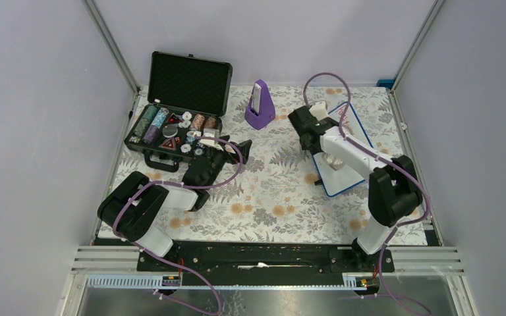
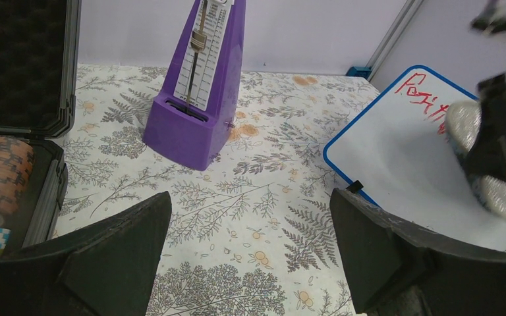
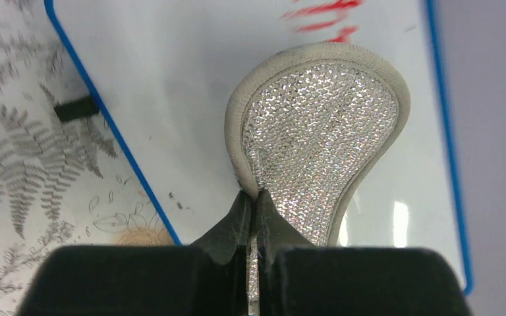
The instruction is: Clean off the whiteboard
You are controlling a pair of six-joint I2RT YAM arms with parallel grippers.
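Black hard plastic forms the open rectangular case (image 1: pixel 188 82) at the far left of the top view. Its lid is lined with ridged foam and its tray is packed with round striped poker chips (image 1: pixel 155 122). A fern-and-flower printed tablecloth (image 1: pixel 270 197) covers the table. The purple pyramid-shaped metronome (image 1: pixel 259 105) stands upright near the back, between the case and the flat white whiteboard (image 1: pixel 339 176). The board has a thin blue rim and rounded corners and lies on the cloth at the right. The right arm (image 1: pixel 349 153) reaches over it, and the left arm (image 1: pixel 201 172) lies low near the case.

From the left wrist, the left gripper (image 2: pixel 250 197) is spread wide, its 2 matte black wedge fingers (image 2: pixel 118 250) holding nothing. Past them the whiteboard's glossy face shows red handwriting (image 2: pixel 428 99) near its far corner. A glittering silver mesh pad (image 2: pixel 464 122) sits over the board just beside the writing, though that side is blurred.

From the right wrist, the right gripper (image 3: pixel 253 197) is pinched tight on the narrow middle of the silver mesh pad, an hourglass of sparkling woven mesh with a pale rolled rim. The pad lies over the board's white surface, below blurred red strokes. A small black tab (image 3: pixel 76 108) sits on the board's left rim.
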